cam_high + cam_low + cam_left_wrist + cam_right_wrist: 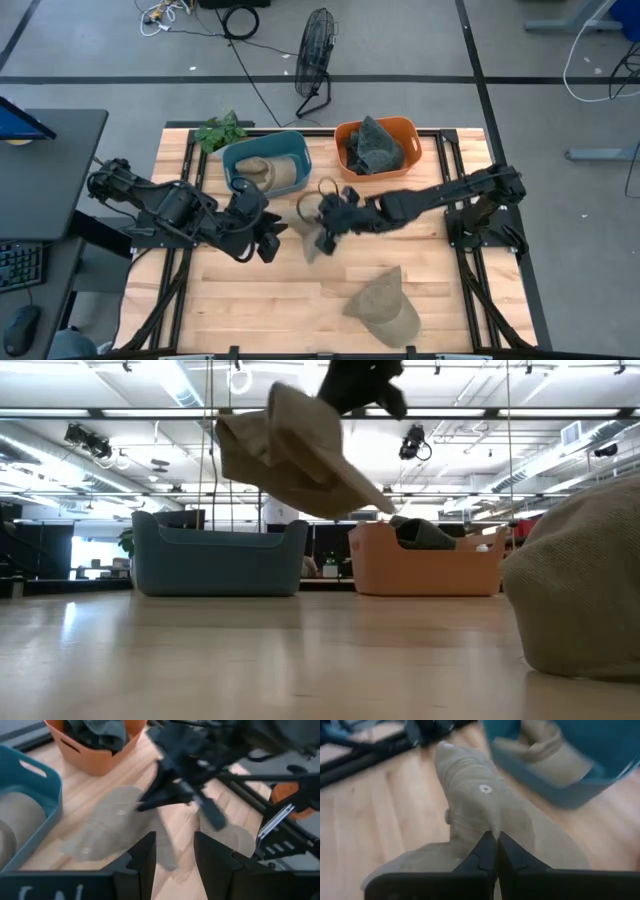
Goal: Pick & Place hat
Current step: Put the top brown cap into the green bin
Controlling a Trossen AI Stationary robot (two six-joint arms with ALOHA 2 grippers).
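Carrying step, looks like: right tool [322,226] is pinched tight on a tan hat [312,240], hanging above the counter [250,300] near the blue bin [266,152]. Left tool [268,240] waits open alongside. Next move probably needs shifting over the bin.

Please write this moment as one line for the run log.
right pincer: shut on tan hat, lifted off table | left pincer: open, empty | destination: cannot tell

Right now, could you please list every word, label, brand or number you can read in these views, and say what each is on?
No text can be read with confidence.
Left gripper housing: pale marks along its lower edge, cut off and blurred, not legible.
Held hat, blue bin, orange bin: no lettering visible.
Right gripper: no markings visible.
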